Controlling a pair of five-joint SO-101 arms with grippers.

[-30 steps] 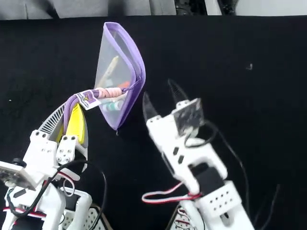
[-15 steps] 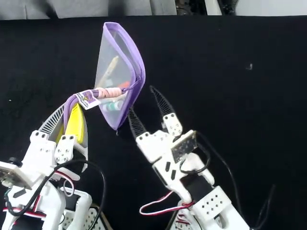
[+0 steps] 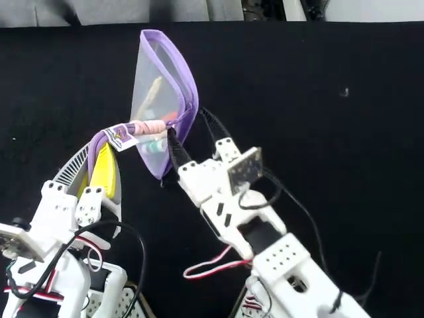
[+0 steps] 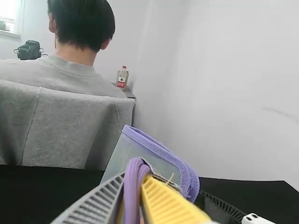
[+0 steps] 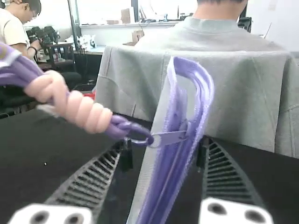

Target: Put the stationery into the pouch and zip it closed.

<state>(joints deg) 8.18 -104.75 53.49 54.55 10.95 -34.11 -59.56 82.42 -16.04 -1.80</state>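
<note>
Left gripper (image 3: 99,142): mine, clamped tight on pouch's purple strap (image 3: 109,136), out to the left of pouch. Pouch (image 3: 149,73) up on edge over black table (image 3: 331,165), stationery (image 3: 157,89) inside pouch. Right gripper (image 3: 192,132): mine, spread wide, one finger each side of pouch's zipper edge. Zipper pull (image 5: 170,138) between fingertips, on pouch's edge. Pink coil (image 5: 77,105) linked to pull, beside pouch.

The high camera looks down on the purple-trimmed clear plastic pouch (image 3: 149,66) from farther off. Both wrist cameras sit close beside it, facing level; all share it
</note>
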